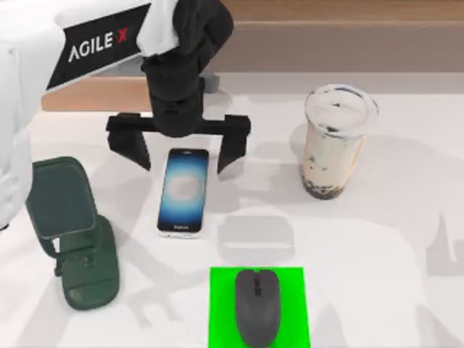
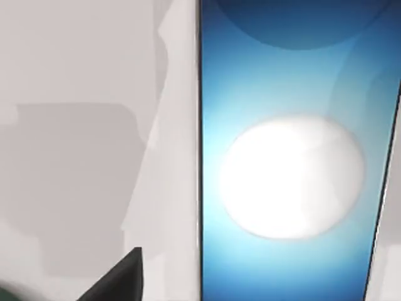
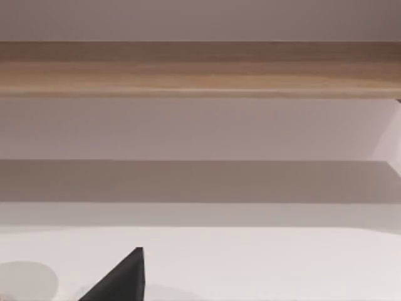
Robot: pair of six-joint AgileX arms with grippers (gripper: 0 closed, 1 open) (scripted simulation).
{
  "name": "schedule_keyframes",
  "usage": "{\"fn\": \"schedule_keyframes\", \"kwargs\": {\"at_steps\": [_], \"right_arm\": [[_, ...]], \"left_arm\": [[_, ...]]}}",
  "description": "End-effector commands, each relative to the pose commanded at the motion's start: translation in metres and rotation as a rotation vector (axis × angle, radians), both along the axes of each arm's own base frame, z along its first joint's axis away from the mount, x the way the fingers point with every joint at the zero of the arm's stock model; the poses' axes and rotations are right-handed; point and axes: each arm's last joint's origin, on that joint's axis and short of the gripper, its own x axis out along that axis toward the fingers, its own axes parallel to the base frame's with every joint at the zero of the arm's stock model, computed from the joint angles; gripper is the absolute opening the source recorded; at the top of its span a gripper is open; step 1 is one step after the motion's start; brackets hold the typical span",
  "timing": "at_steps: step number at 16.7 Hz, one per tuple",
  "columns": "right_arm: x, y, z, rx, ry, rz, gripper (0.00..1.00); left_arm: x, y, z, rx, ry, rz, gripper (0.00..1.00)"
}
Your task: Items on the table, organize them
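The smartphone (image 1: 183, 192) lies flat on the white table (image 1: 377, 239), left of centre, its blue-white screen lit. My left gripper (image 1: 183, 154) hovers over the phone's far end, open wide, with one black finger on each side of it and nothing held. The left wrist view looks straight down on the phone's screen (image 2: 294, 175). The dark grey mouse (image 1: 257, 306) rests on a green rectangle (image 1: 223, 290) at the front edge. The clear milk-tea cup (image 1: 335, 141) stands upright at the back right. A dark part of my right gripper (image 3: 122, 279) shows over the bare table.
A dark green phone stand (image 1: 72, 232) sits on the table's left side, close to the phone. A wooden ledge (image 1: 348, 11) runs along the back. Open tabletop lies between the phone and the cup and at the right front.
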Motion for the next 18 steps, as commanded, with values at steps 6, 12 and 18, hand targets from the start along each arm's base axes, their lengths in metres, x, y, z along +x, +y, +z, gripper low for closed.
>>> {"fn": "schedule_keyframes", "kwargs": {"at_steps": [6, 12, 18], "right_arm": [[0.000, 0.000, 0.000, 0.000, 0.000, 0.000, 1.00], [0.000, 0.000, 0.000, 0.000, 0.000, 0.000, 1.00], [0.000, 0.000, 0.000, 0.000, 0.000, 0.000, 1.00]], "left_arm": [[0.001, 0.001, -0.048, 0.000, -0.002, 0.003, 1.00], [0.000, 0.002, -0.064, 0.000, -0.002, 0.003, 1.00], [0.000, 0.002, -0.064, 0.000, -0.002, 0.003, 0.62]]}}
